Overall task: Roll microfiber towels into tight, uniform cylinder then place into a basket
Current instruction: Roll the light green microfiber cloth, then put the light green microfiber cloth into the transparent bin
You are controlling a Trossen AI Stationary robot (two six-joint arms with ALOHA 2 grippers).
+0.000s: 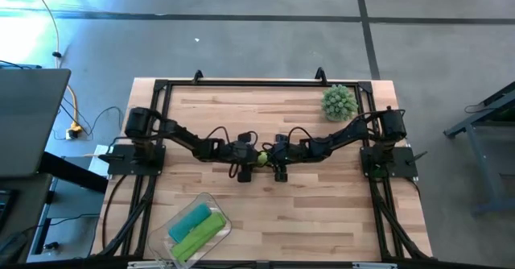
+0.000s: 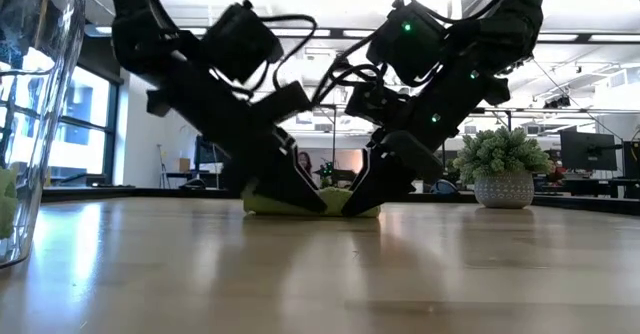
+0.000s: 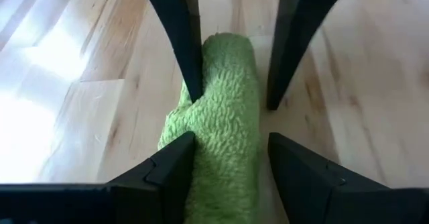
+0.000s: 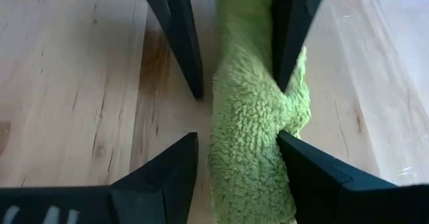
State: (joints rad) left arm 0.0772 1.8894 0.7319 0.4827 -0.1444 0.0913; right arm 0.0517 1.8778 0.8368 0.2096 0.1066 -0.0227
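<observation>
A lime green microfiber towel [image 1: 261,158], rolled into a rough cylinder, lies on the wooden table at its middle. My left gripper [image 3: 231,143] and my right gripper [image 4: 238,140] face each other over it, tilted down. Each is open, with one finger on either side of the roll. A loose flap [image 3: 171,133] bulges out on one side of the roll. In the low view the towel [image 2: 335,204] shows flat on the table between the fingertips. The clear basket [image 1: 211,198] stands near the front left and holds a teal roll [image 1: 189,218] and a lime roll [image 1: 201,235]. My left gripper touches the roll's side, where the flap bulges [image 3: 191,147], with the inner side of one finger [image 3: 175,158]. The other finger stands just beside the roll. The fingers slant down from the table's left. The roll lies on the table. My right gripper touches the same bulging side [image 4: 285,127] with the inner side of one finger [image 4: 295,153]. The other finger stands a little apart from the roll. The fingers slant down from the table's right.
A spiky grey-green ball in a pot [image 1: 339,101] stands at the far right and shows in the low view [image 2: 502,164]. The basket's clear wall [image 2: 30,114] rises at the near left. Bare wood lies in front of and behind the towel.
</observation>
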